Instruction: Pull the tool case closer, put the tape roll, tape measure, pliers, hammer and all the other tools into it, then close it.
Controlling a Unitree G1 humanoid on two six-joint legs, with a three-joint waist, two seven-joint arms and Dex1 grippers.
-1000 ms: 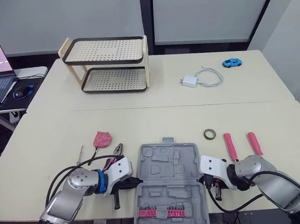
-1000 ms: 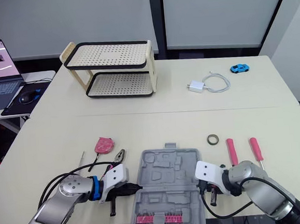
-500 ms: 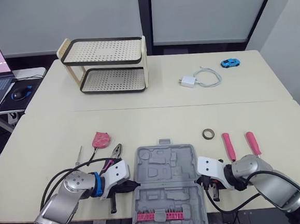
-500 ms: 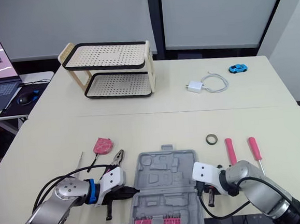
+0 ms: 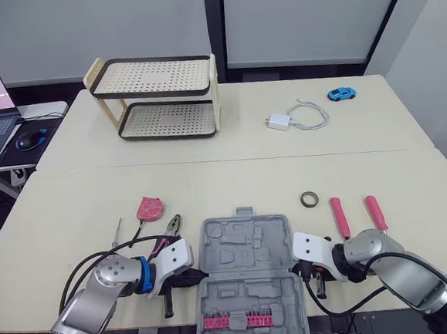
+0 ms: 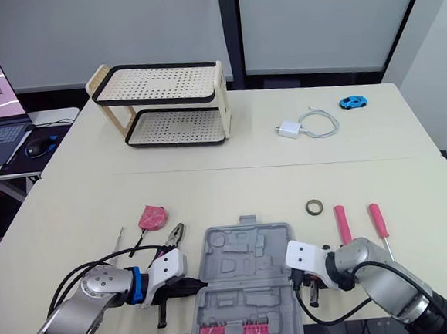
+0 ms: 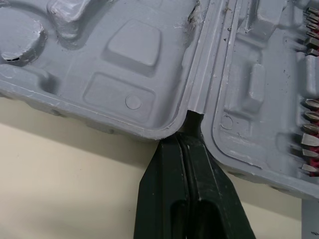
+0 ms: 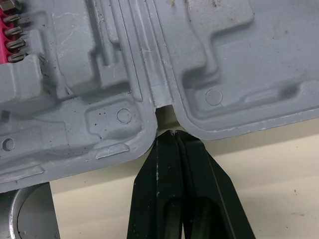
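Tool case [image 5: 248,277] lies open and flat on the tabletop [image 5: 71,202], right in front of the robot, with its near half at the tabletop's near edge. Measured against the tape roll [image 5: 310,199], it has slid only a little nearer over the last second, while the camera itself also shifted slightly. The left gripper [image 7: 189,137] and right gripper [image 8: 172,134] flank the case at its hinge line. Each has its two fingers pressed together with nothing between them, their tips set in the notch where the halves meet. The pull therefore looks close to finished. No tool is in the case yet except its own strip of bits [image 5: 234,319]. The tape roll, the pink tape measure [image 5: 149,208], the pliers [image 5: 171,225] and two pink-handled tools [image 5: 340,217] sit on the tabletop around it, so loading has yet to begin.
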